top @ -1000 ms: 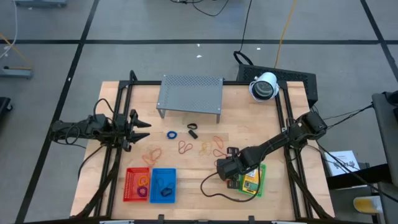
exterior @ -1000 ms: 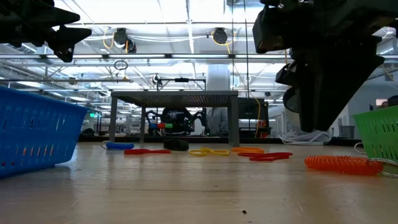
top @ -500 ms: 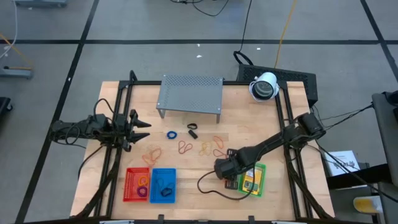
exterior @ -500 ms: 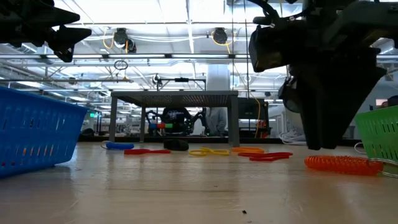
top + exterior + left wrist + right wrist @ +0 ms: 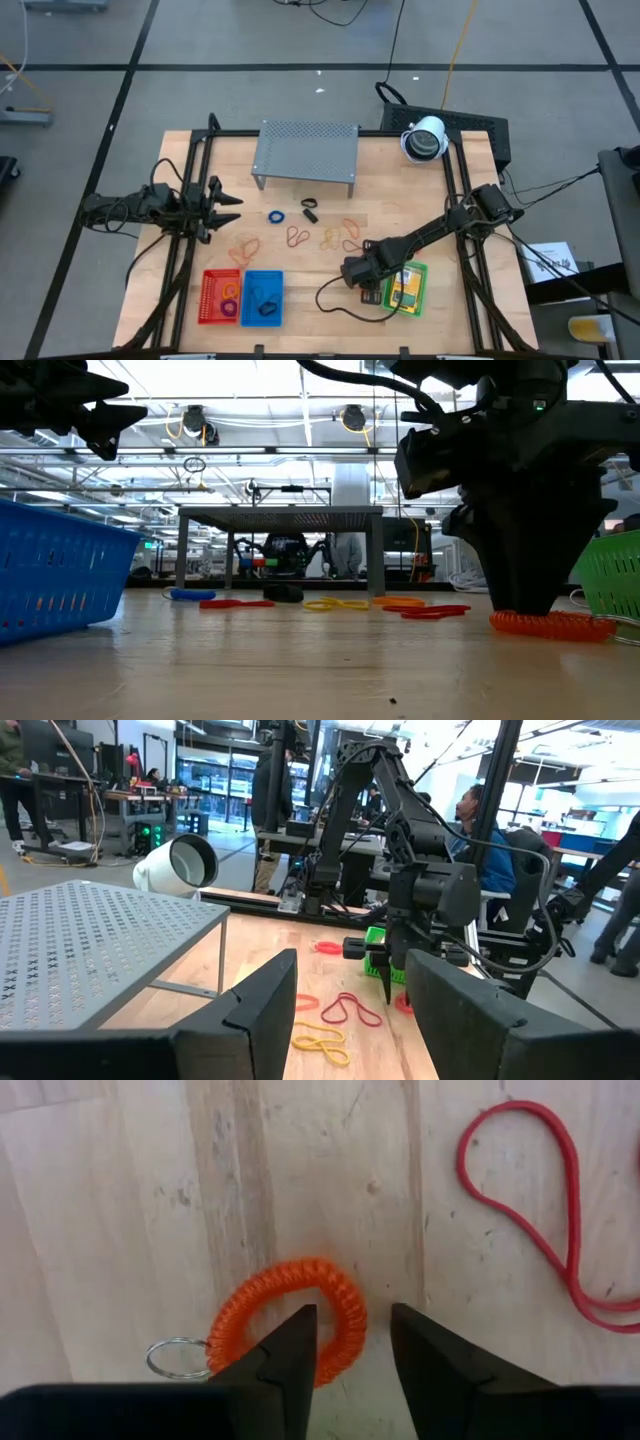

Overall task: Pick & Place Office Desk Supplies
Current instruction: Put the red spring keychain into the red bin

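An orange coiled cord loop (image 5: 290,1325) with a small metal ring (image 5: 175,1358) lies flat on the wooden table; it also shows in the low view (image 5: 550,623). My right gripper (image 5: 350,1345) is open and points down at it. One finger stands inside the loop and one outside, with the loop's side (image 5: 347,1328) between them. In the high view my right gripper (image 5: 355,270) is left of the green basket (image 5: 405,288). My left gripper (image 5: 225,200) is open and empty, above the table's left side. My right gripper straddles the coil's side (image 5: 347,1328) from above, pointing down. I cannot tell whether a finger touches it. The coil lies flat on the table.
Red, yellow and orange rubber bands (image 5: 297,237) (image 5: 330,237) (image 5: 245,243), a blue ring (image 5: 276,216) and a black clip (image 5: 309,210) lie mid-table. A grey perforated shelf (image 5: 306,150) stands at the back. Red (image 5: 220,297) and blue (image 5: 262,298) baskets stand at the front left. A black cable (image 5: 335,300) loops beside my right gripper.
My right gripper has gone down to the table and a little toward the table's left edge, and now stands over the orange coil.
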